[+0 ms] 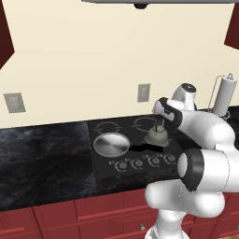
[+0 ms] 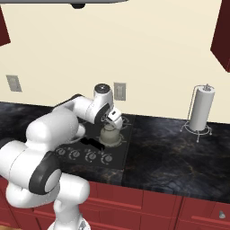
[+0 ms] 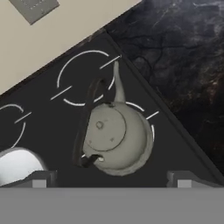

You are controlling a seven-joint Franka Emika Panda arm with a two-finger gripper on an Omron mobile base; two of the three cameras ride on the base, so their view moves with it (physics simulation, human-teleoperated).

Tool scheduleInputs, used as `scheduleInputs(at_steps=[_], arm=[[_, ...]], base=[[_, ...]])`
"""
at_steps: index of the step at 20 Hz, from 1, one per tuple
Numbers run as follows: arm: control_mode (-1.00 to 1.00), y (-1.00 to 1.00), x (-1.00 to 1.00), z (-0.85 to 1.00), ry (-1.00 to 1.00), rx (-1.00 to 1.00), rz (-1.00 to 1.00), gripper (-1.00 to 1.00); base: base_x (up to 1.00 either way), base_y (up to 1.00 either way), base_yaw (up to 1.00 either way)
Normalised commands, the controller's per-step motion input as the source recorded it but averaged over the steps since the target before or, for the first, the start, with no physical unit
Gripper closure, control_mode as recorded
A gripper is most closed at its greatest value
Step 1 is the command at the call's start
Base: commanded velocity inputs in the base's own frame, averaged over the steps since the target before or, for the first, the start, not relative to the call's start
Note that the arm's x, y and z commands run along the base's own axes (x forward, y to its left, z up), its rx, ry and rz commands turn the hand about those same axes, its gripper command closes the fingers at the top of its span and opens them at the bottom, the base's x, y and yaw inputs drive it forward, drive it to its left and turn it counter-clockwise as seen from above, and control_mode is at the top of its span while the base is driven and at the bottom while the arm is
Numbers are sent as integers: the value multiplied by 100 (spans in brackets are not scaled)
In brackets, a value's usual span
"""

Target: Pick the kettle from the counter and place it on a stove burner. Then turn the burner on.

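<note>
kettle [image 3: 117, 140] sits on the stove burner [image 3: 146, 114] at cooktop's 4 o'clock, gripper [image 3: 111, 179] wide and empty above; knobs [image 1: 140, 163] untouched, burner on left.

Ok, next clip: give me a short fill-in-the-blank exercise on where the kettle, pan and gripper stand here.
1. The kettle sits on a stove burner on the ____ side of the cooktop.
2. The gripper hangs above the kettle with its jaws ____.
3. The silver pan rests on the front ____ burner.
4. The paper towel holder stands on the ____.

Missing words: right; open; left; counter
</note>
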Motion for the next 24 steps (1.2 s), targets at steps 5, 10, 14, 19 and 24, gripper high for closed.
scheduleInputs(at_steps=[5, 10, 14, 19, 24], arm=[[-100, -4, -26, 7, 13, 0, 16, -100], [-100, -11, -38, -26, 11, -1, 22, -100], [-100, -8, -40, -57, 9, -6, 24, -100], [-100, -2, -48, -64, 4, -8, 23, -100], [-100, 0, -45, -63, 3, -8, 22, -100]], base=[[0, 0, 0], [0, 0, 0], [0, 0, 0], [0, 0, 0], [0, 0, 0]])
